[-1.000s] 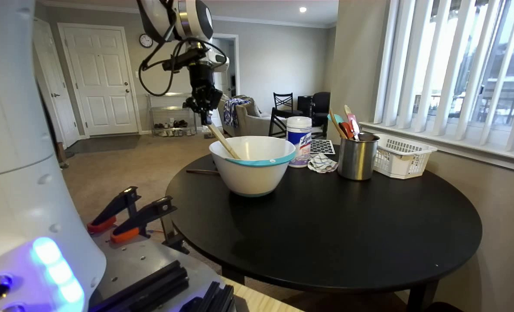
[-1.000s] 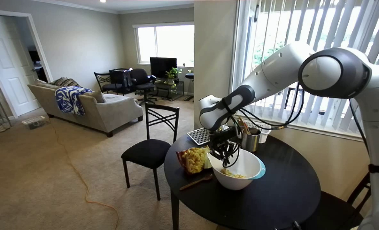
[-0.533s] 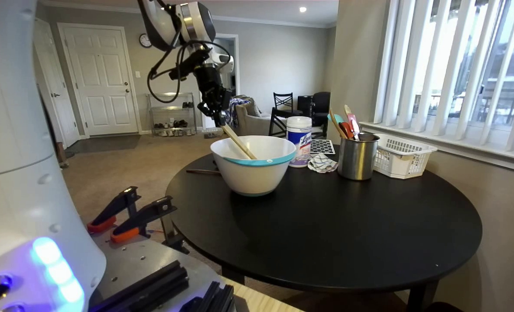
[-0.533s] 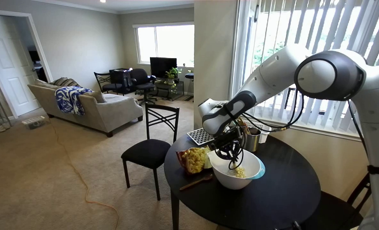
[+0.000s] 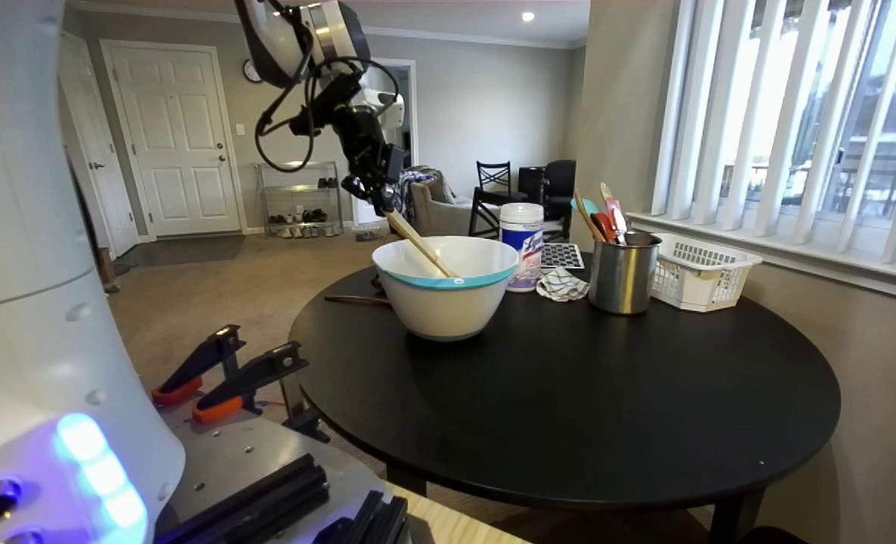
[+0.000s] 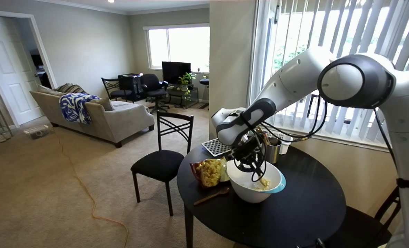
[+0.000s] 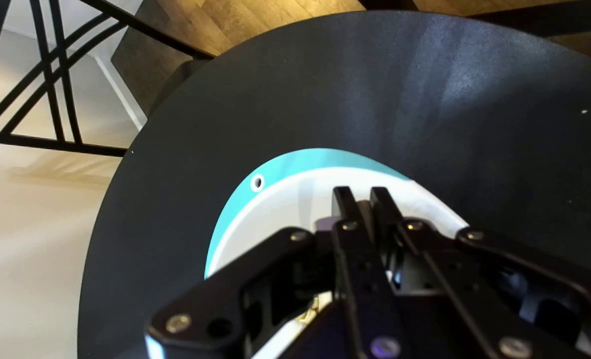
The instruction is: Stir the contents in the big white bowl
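The bowl [image 5: 448, 310] stands on the table [image 5: 607, 393]. Above the bowl is the gripper [image 7: 362, 195], clamped on a stick [image 5: 421, 245], whose long axis slants down into the bowl; its lower end does not show clearly. The contents [image 6: 264, 184] lie at the bowl's bottom, so the stirring probably needs a sideways sweep there.

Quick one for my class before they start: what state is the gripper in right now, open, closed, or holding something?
Gripper: closed, holding a wooden utensil that slants down into the big white bowl.
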Controlling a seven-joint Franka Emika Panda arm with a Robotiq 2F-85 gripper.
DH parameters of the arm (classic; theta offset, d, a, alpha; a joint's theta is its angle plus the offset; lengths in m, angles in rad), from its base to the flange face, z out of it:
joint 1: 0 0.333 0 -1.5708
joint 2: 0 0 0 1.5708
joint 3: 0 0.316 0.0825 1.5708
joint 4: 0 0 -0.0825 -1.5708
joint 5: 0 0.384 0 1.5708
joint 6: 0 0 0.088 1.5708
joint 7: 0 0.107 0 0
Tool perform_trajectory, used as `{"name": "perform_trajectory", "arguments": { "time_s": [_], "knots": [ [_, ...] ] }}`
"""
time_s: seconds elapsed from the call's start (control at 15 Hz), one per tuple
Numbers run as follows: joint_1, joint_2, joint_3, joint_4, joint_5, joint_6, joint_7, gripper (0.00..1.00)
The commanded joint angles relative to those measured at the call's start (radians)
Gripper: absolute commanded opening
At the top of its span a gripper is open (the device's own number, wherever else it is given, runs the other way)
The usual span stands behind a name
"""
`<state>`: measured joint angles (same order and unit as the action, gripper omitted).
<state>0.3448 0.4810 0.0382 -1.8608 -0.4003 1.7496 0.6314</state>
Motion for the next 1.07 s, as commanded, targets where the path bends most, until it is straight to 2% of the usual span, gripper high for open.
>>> {"name": "perform_trajectory", "arguments": {
  "time_s": [0.0,0.47,0.87,1.0],
  "knots": [
    [-0.02,-0.015,0.028,-0.001,0.008,-0.031,-0.111,0.05],
    [-0.047,-0.028,0.066,-0.007,0.059,0.017,-0.292,0.05],
    [-0.088,-0.039,0.103,-0.007,0.183,0.092,-0.443,0.05],
    [-0.084,-0.034,0.098,0.004,0.179,0.056,-0.447,0.05]
  ]
}}
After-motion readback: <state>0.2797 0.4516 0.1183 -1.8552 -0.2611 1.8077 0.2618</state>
